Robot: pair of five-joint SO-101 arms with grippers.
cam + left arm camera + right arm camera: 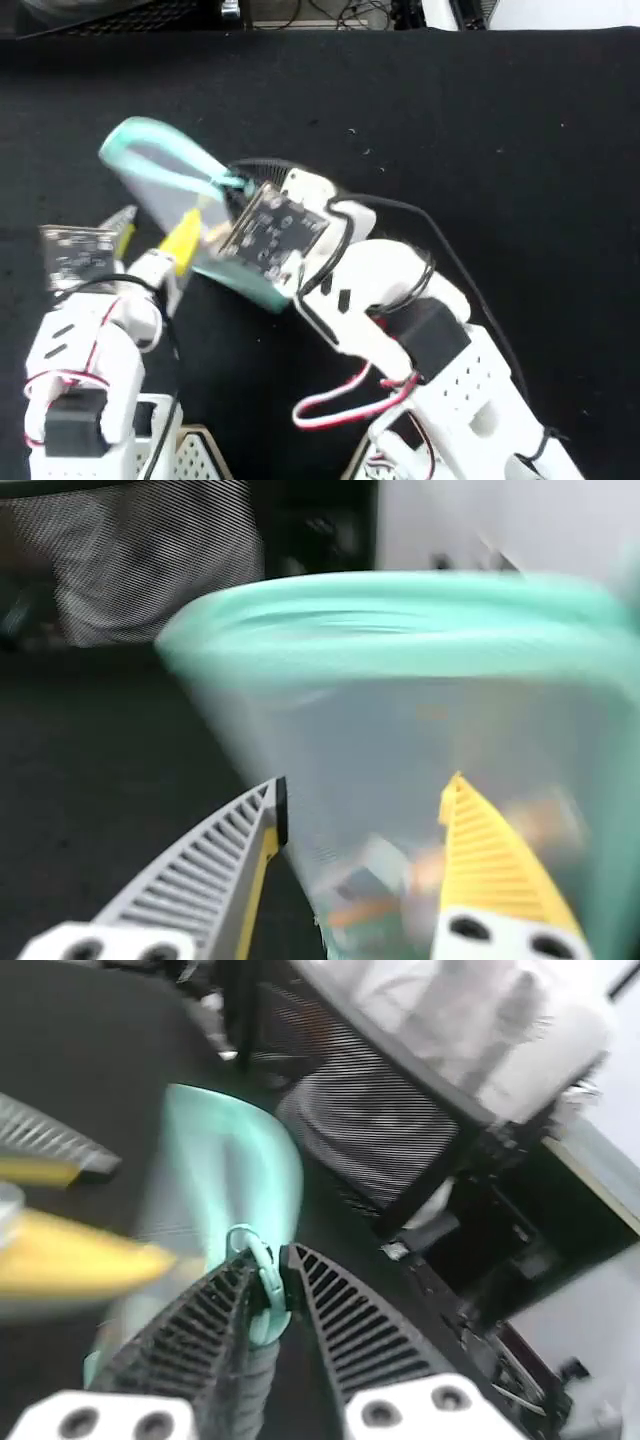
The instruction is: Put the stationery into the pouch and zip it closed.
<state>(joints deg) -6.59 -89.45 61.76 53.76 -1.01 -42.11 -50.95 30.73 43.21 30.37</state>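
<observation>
Black table, mesh chair — perhaps — behind

Standing here, I can't read a single word or number anywhere. The small circuit board just behind the right claw carries tiny pale marks, and so does the second board just beside the left claw, but they are too small to make out as letters or digits. The pouch at the tips of both claws bears no print I can read either.
</observation>
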